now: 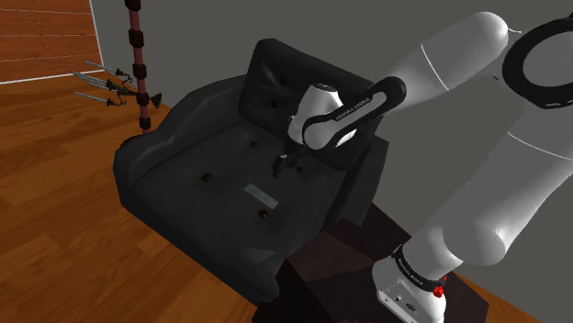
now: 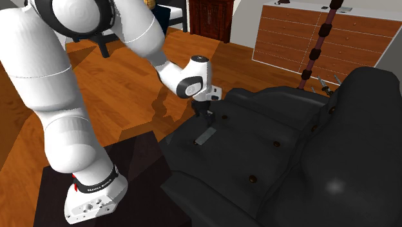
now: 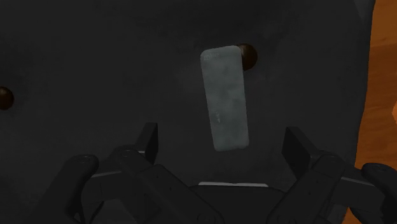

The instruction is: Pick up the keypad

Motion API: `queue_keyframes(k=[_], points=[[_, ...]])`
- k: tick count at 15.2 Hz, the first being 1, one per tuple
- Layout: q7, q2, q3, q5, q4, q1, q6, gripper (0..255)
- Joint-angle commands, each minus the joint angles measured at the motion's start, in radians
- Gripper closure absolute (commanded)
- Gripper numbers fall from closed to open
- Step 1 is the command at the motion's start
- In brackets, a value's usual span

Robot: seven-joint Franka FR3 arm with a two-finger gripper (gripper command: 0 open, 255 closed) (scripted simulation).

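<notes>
The keypad (image 1: pixel 261 195) is a flat grey oblong lying on the seat of a black tufted armchair (image 1: pixel 184 165). In the second exterior view the keypad (image 2: pixel 206 136) rests near the seat's front edge. My gripper (image 1: pixel 278 167) hovers just above the seat, a little short of the keypad, pointing down. In the second exterior view the gripper (image 2: pixel 205 114) hangs right over it. Through the wrist camera the keypad (image 3: pixel 224 98) lies lengthwise just ahead of the open gripper (image 3: pixel 222 145), between the lines of the two fingers (image 3: pixel 147 140), untouched.
Brown buttons (image 3: pixel 247 56) dot the seat, one right beside the keypad's far end. A dark red pole (image 1: pixel 140 64) stands behind the chair. A wooden dresser (image 2: pixel 309 32) lines the wall. The dark stand (image 1: pixel 331 266) abuts the chair on a wooden floor (image 1: pixel 55 183).
</notes>
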Motion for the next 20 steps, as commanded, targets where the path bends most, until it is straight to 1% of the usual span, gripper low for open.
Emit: queue_keyframes(k=[1,5,9,16,18,19,20], points=[[0.005,0.092,0.0,-0.017,0.041,0.006,0.047,0],[0.025,0.258,-0.009,-0.052,0.129,0.033,0.117,0],[0.037,0.408,-0.022,-0.075,0.227,0.063,0.163,0],[0.041,0.508,-0.032,-0.081,0.262,0.072,0.227,0],[0.041,0.516,-0.032,-0.081,0.266,0.072,0.232,0],[0.041,0.517,-0.032,-0.081,0.267,0.072,0.233,255],[0.041,0.518,-0.032,-0.081,0.267,0.073,0.233,255]])
